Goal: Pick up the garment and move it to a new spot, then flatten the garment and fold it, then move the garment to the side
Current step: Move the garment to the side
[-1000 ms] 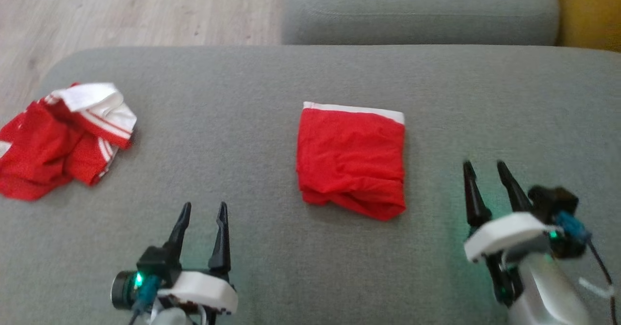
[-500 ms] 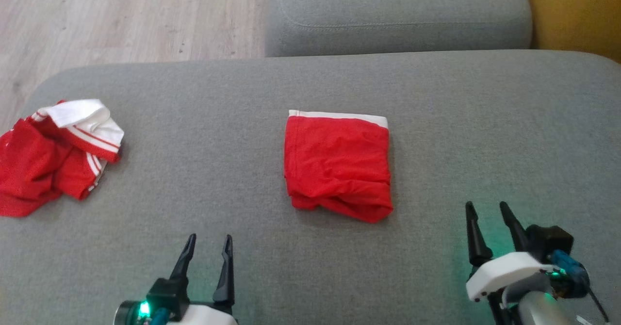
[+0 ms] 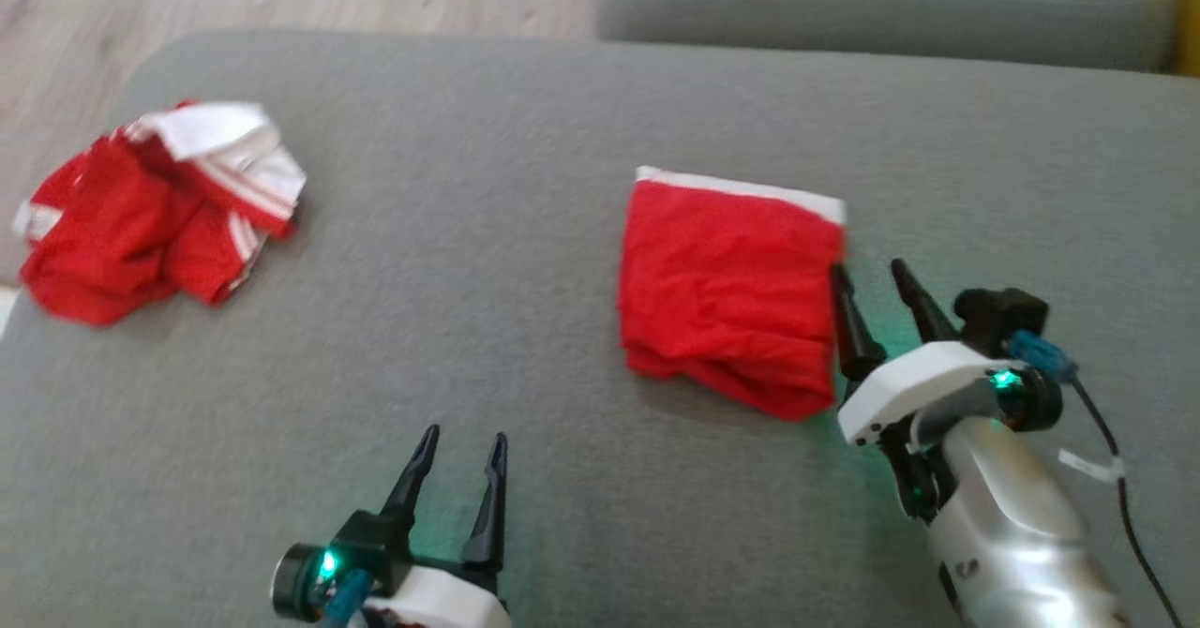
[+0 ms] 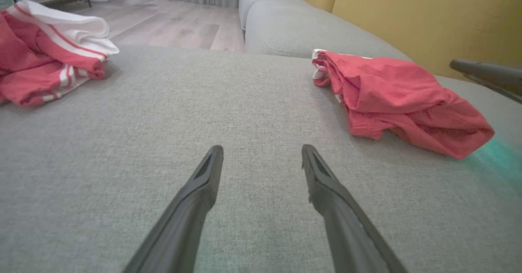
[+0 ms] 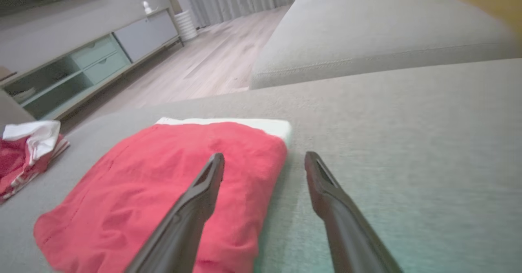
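The red garment (image 3: 731, 291) looks folded, so I think the job now is moving it to the side. The right claw (image 3: 866, 267) should pinch all the layers at once, so the fold does not fall open. That claw is open at the garment's right edge, one finger over the cloth and one over the gray sofa seat (image 3: 525, 94). The left claw (image 3: 466, 435) is open too, well apart from the garment.
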Robot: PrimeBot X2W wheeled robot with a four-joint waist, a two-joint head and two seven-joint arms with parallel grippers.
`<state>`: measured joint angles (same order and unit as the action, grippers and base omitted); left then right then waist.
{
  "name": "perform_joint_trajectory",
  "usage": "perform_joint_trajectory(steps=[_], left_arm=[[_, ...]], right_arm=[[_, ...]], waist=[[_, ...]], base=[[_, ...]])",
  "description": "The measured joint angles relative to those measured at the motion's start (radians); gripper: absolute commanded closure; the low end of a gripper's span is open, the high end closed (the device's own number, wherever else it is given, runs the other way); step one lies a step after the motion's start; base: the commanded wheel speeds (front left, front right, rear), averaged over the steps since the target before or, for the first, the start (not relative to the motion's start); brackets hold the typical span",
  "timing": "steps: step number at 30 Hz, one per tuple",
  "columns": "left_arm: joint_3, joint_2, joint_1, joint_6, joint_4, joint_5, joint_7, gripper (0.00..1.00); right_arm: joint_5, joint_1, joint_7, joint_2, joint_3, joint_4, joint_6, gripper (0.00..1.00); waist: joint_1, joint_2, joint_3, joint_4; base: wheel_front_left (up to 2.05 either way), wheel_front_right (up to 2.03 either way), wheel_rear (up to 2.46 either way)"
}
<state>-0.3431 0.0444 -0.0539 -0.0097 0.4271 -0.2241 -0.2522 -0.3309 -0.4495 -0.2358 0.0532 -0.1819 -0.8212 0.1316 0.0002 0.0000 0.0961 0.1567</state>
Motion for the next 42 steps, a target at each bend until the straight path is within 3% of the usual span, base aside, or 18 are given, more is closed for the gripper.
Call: perform_joint_trajectory(steps=[5,6,7,11,16,25,34,38,42], left_arm=[[-0.020,0.000,-0.016,0.004,0.002,-0.014,0.000,0.00],[-0.021,0.000,-0.020,0.006,0.005,-0.016,0.000,0.00],[-0.021,0.000,-0.024,0.007,0.006,-0.019,0.000,0.00],[-0.018,0.000,-0.029,0.010,0.006,-0.022,0.000,0.00],[0.000,0.001,-0.030,0.009,0.005,-0.005,0.000,0.00],[0.019,0.002,-0.071,-0.017,0.005,0.014,0.000,0.00],[-0.054,0.002,-0.121,-0.030,0.000,0.012,0.000,0.00],[-0.077,0.002,-0.123,-0.031,-0.006,0.012,0.000,0.00],[-0.086,0.002,-0.124,-0.031,-0.006,0.008,0.000,0.00]], right_arm=[[-0.021,-0.028,0.011,0.000,-0.032,-0.125,0.000,0.00],[-0.026,-0.029,0.011,0.000,-0.038,-0.144,0.000,0.73],[-0.031,-0.031,0.009,0.000,-0.040,-0.160,0.000,1.00],[-0.031,-0.076,-0.005,0.002,-0.035,-0.184,0.000,1.00],[-0.042,-0.070,-0.012,0.001,-0.038,-0.154,0.000,1.00],[-0.067,0.011,-0.012,0.002,-0.115,-0.040,0.000,1.00],[-0.092,0.064,-0.012,0.002,-0.160,0.025,0.000,1.00],[-0.093,0.071,-0.012,0.002,-0.167,0.045,0.000,1.00],[-0.071,0.069,-0.012,0.002,-0.161,0.055,0.000,1.00]], waist=[[0.0000,0.0000,0.045,0.056],[0.0000,0.0000,0.053,0.064],[0.0000,0.0000,0.061,0.071],[0.0001,0.0000,0.079,0.072],[-0.0001,0.0000,0.073,0.006],[-0.0001,0.0000,0.057,-0.235],[-0.0002,0.0000,0.061,-0.492],[-0.0002,0.0000,0.071,-0.572],[-0.0003,0.0000,0.089,-0.609]], base=[[0.00,0.00,0.00],[0.00,0.00,0.00],[0.00,0.00,0.00],[0.00,0.00,0.00],[0.00,0.00,0.00],[0.00,0.00,0.00],[0.00,0.00,0.00],[0.00,0.00,0.00],[0.00,0.00,0.00]])
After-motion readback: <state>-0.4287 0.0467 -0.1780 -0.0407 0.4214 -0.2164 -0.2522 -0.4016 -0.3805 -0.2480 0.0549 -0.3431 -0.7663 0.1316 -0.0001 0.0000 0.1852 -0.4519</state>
